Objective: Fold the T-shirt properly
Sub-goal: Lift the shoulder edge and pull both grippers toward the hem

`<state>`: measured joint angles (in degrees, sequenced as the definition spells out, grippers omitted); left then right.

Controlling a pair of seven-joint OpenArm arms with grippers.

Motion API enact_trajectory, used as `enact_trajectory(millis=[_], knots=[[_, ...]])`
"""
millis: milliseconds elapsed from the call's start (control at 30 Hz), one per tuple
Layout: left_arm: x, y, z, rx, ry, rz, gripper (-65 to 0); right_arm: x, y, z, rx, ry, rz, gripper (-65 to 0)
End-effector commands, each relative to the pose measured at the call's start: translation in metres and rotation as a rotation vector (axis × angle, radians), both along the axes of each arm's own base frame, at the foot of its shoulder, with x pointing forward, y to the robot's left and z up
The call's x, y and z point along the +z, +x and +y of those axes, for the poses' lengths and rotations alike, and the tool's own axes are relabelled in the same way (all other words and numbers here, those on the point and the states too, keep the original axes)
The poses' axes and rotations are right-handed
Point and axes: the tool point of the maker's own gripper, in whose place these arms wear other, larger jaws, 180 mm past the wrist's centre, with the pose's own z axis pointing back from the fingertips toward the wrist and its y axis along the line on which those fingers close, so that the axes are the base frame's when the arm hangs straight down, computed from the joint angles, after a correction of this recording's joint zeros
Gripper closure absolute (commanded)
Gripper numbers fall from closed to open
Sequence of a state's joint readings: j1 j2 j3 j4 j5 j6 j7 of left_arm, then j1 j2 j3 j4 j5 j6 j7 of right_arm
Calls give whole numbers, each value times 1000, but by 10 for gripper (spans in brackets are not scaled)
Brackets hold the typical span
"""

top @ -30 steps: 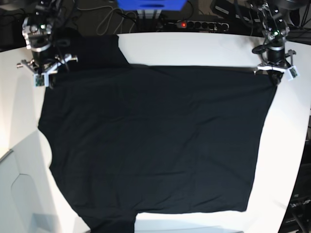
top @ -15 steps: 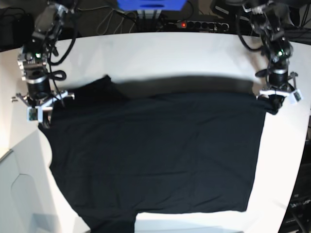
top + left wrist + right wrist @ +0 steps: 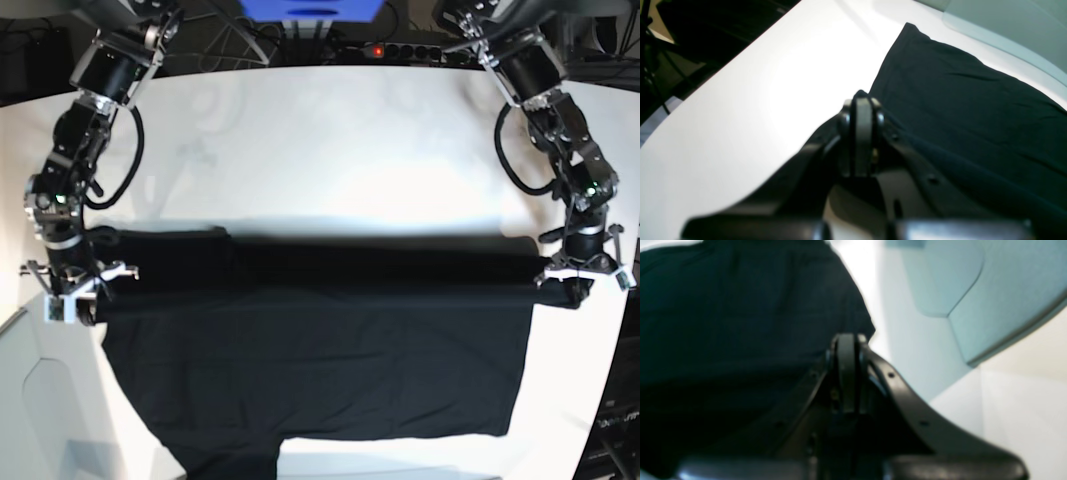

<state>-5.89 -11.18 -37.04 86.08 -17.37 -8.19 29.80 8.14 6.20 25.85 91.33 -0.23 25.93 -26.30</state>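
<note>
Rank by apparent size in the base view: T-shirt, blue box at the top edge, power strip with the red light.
1. T-shirt, by far the largest.
2. Blue box, though cropped by the frame edge, so its full size is unknown.
3. Power strip, long but thin; close to the box, so that order is unsure.

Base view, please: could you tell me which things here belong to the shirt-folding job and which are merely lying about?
Part of the job:
- T-shirt, black, far edge lifted and carried toward the near side
- left gripper, shut on the T-shirt
- right gripper, shut on the T-shirt
- white table

Just lying about:
- power strip behind the table
- blue box
</note>
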Motion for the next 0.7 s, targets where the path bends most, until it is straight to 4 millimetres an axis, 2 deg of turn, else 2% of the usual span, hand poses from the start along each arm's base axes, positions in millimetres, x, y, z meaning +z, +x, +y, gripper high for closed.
enact_trajectory(millis=[0, 267, 333, 500, 600, 667], knots=[[19, 7, 7, 13, 26, -54, 0, 20, 10, -4, 2, -8, -63, 0], [-11, 11, 5, -2, -1, 16, 0, 1, 28, -3, 0, 51, -23, 0], [-12, 19, 2, -18, -3, 20, 0, -2, 36, 6, 24, 62, -16, 0], [-18, 25, 5, -9, -6, 5, 0, 0, 50, 18, 76, 41, -6, 0], [-14, 30, 13, -1, -2, -1, 0, 7, 56, 20, 85, 35, -21, 0], [-19, 30, 15, 3, -10, 10, 0, 13, 60, 20, 85, 35, -33, 0]])
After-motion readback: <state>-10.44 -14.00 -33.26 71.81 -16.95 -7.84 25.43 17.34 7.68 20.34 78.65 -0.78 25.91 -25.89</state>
